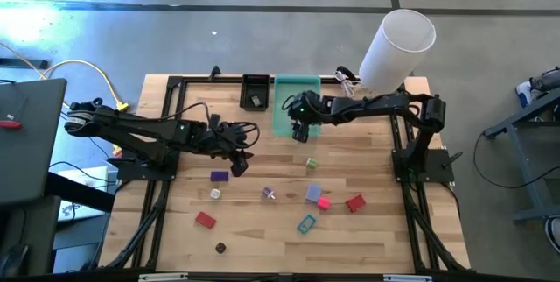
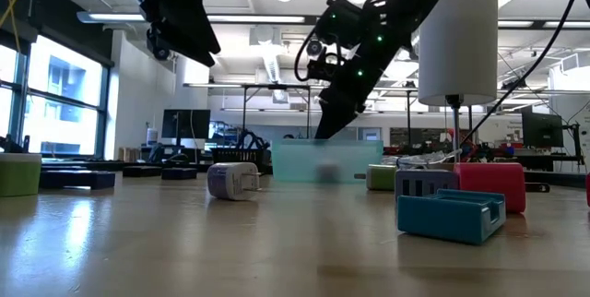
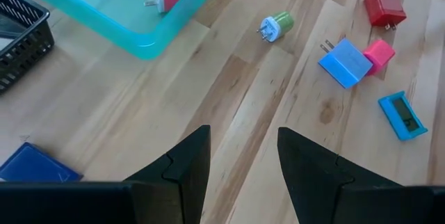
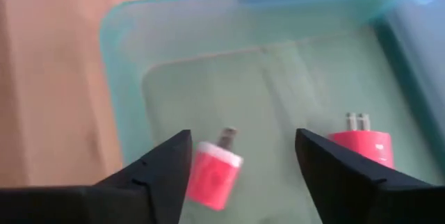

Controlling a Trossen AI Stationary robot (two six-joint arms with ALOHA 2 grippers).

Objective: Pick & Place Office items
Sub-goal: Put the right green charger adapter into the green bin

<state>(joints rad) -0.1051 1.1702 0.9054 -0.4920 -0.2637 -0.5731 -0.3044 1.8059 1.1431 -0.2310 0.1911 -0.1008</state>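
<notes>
Wooden table amid concrete floor

Light wooden table, with a green tray and small black tray sitting at the back edge, a white cylinder in the corner, and little office items scattered about.

No readable text, labels, brands or numbers on anything visible.
</notes>
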